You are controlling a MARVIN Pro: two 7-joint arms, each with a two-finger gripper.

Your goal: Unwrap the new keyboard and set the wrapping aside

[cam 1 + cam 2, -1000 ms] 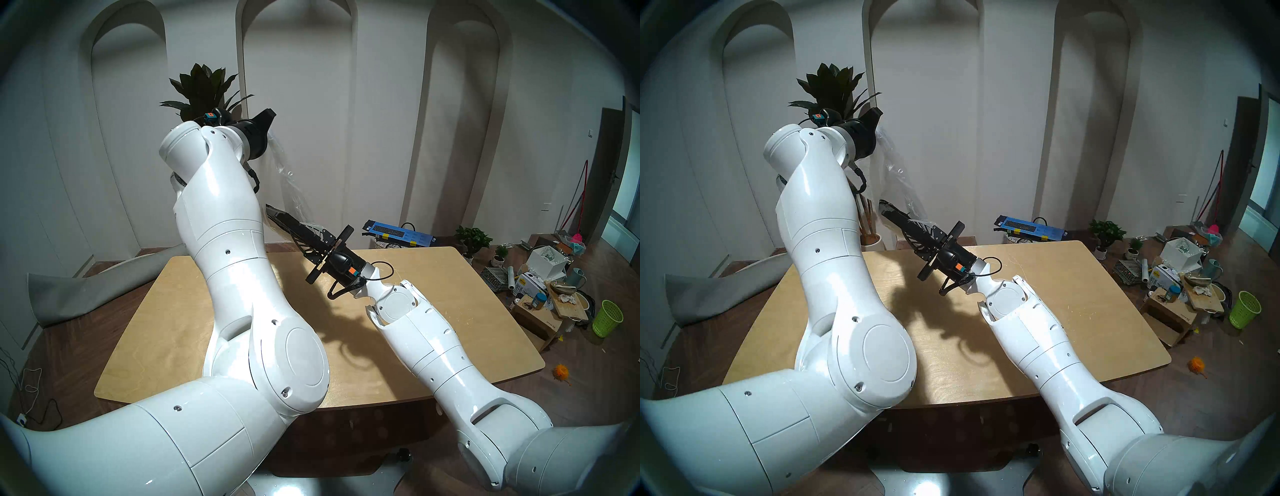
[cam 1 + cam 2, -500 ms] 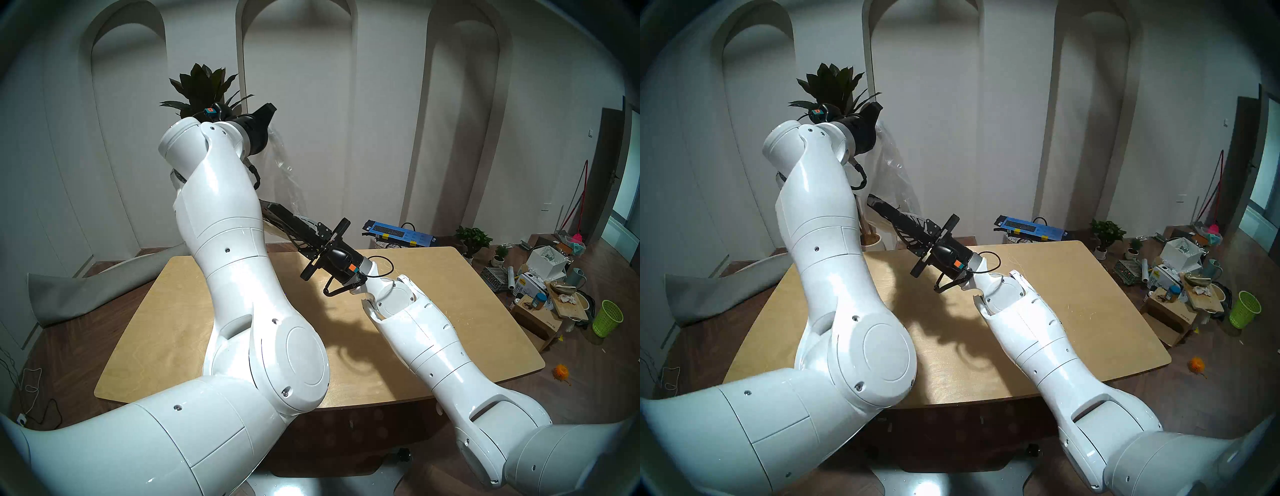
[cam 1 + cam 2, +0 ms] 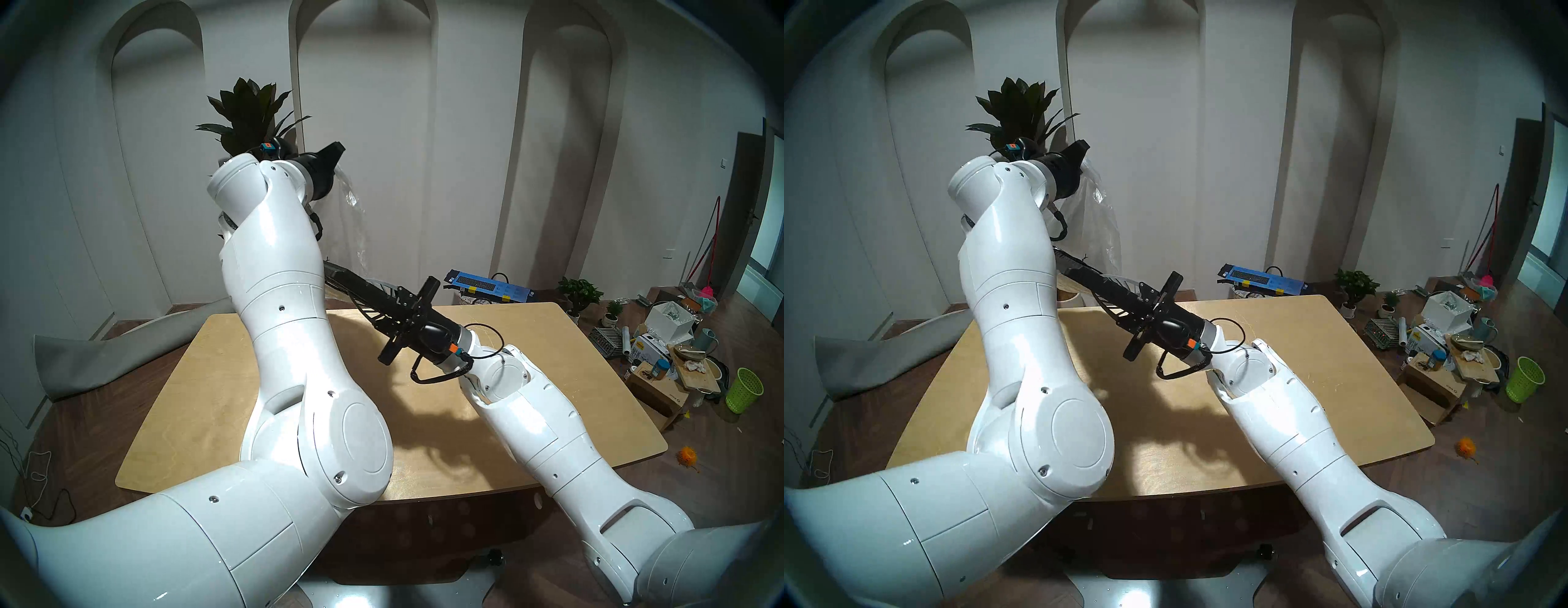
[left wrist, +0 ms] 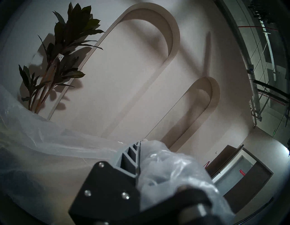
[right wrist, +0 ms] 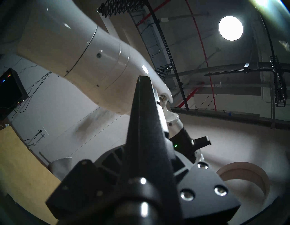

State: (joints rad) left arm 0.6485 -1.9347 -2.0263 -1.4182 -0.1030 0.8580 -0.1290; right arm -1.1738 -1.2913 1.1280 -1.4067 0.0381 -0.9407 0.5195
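My left gripper (image 3: pixel 338 166) is raised high at the back, shut on the top of the wrapping (image 3: pixel 354 212), a clear crinkled plastic bag that hangs down from it. In the left wrist view the wrapping (image 4: pixel 47 138) is bunched over the shut fingers (image 4: pixel 131 153). My right gripper (image 3: pixel 370 296) is shut on the keyboard (image 3: pixel 343 275), which is black and juts up and to the left over the table's far edge. The right wrist view shows the keyboard (image 5: pixel 143 110) edge-on. The bag's lower end reaches the keyboard; I cannot tell whether it still surrounds it.
A wooden table (image 3: pixel 203 403) lies under both arms. A long blue box (image 3: pixel 488 286) sits beyond its far edge and a tall plant (image 3: pixel 250 106) stands behind my left arm. On the floor are clutter (image 3: pixel 662 344) and a green basket (image 3: pixel 743 389) at the right, and a grey roll (image 3: pixel 106 361) at the left.
My right arm has drawn back to the right and a little higher, taking the keyboard with it. My left gripper has shifted slightly right, still holding the wrapping up.
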